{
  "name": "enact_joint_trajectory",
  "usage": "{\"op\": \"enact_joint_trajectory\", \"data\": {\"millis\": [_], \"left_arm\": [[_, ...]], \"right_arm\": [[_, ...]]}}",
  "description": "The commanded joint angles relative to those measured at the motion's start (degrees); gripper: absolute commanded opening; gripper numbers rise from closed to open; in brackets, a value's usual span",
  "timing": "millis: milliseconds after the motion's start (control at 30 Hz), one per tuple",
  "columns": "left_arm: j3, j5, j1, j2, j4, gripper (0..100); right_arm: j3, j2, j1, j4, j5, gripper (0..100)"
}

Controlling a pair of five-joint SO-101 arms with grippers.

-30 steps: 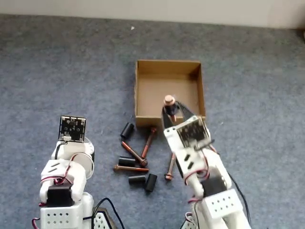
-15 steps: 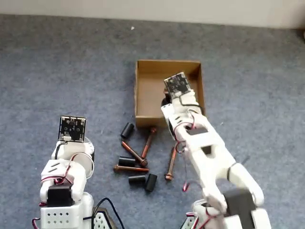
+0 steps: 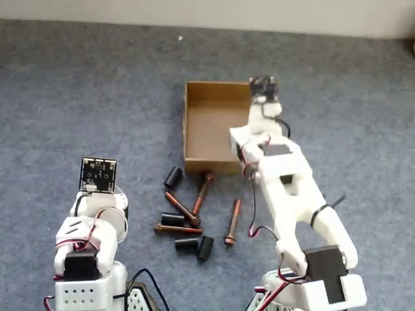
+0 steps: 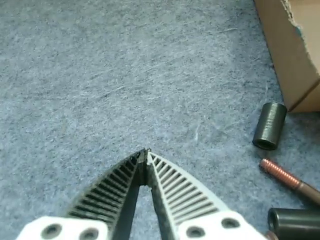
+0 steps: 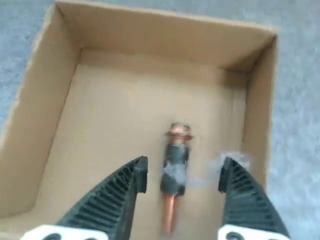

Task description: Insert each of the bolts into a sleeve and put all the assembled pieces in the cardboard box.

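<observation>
the worktop is covered in grey-blue cloth with a rough, matt, carpet-like pile. the cardboard box is plain brown paperboard, matt and slightly fibrous. the bolts are copper-toned metal, dully shiny, with threaded shanks. the sleeves look black, smooth and faintly glossy. the left end effector and right end effector have ribbed matt black plastic fingers. the arm shells are smooth white plastic.

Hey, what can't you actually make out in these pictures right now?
High view: the right arm covers the cardboard box's right side and whatever lies there.
Right wrist view: the assembled piece is blurred; whether it rests on the box floor is unclear.
Left wrist view: the edge cuts off one sleeve and one bolt.
</observation>
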Motion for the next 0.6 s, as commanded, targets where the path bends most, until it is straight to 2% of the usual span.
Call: {"op": "enact_joint_trajectory", "data": {"millis": [0, 133, 267, 400, 567], "left_arm": [[-0.31, -0.79, -0.84, -0.40, -1.41, 1], [-0.40, -0.88, -2.59, -0.40, -1.49, 1], [-0.57, -0.88, -5.85, -0.40, -1.58, 1], [-0.57, -0.88, -6.29, -0.40, -1.58, 1], [-0.92, -0.88, -8.75, -0.40, -1.58, 1]], "right_arm": [[-13.14, -1.10, -0.66, 21.41, -2.46, 23.1], [-18.77, -1.10, -4.53, 36.70, -2.55, 23.1], [-21.05, -1.10, -9.45, 46.81, -2.99, 23.1], [-21.32, -1.10, -14.81, 51.30, -11.08, 23.1], [-21.05, -1.10, -23.43, 54.02, -11.69, 23.1]]}}
